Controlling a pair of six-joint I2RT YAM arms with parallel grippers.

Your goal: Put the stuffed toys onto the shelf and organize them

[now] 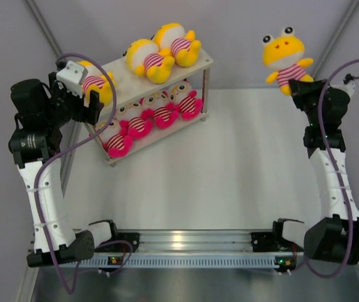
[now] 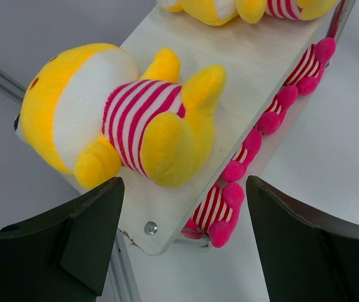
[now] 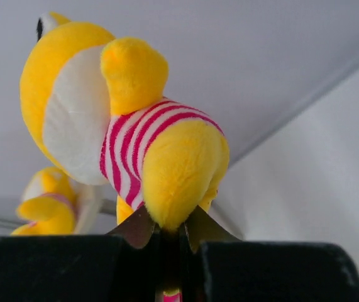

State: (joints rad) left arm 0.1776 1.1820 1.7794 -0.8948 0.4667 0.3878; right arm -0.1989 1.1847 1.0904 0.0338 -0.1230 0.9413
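Observation:
The shelf (image 1: 124,72) stands at the back left. Three yellow stuffed toys lie on its top board: one at the left end (image 1: 99,85) and two at the right end (image 1: 149,60) (image 1: 178,43). Several pink toys (image 1: 155,116) fill the lower board. My left gripper (image 1: 93,102) is open and empty, just off the shelf's left end. In the left wrist view its gripper (image 2: 182,245) hangs over the board's corner (image 2: 254,69), beside the left yellow toy (image 2: 122,119). My right gripper (image 1: 300,87) is shut on a yellow toy (image 1: 285,55), held high at the back right by one leg (image 3: 179,170).
The white table (image 1: 229,170) spreads between the shelf and the right arm. Grey enclosure walls (image 1: 242,25) stand behind, with metal frame posts at the corners. Pink toys' feet (image 2: 273,113) stick out under the top board's edge. The arms' bases sit on a rail (image 1: 192,242) at the near edge.

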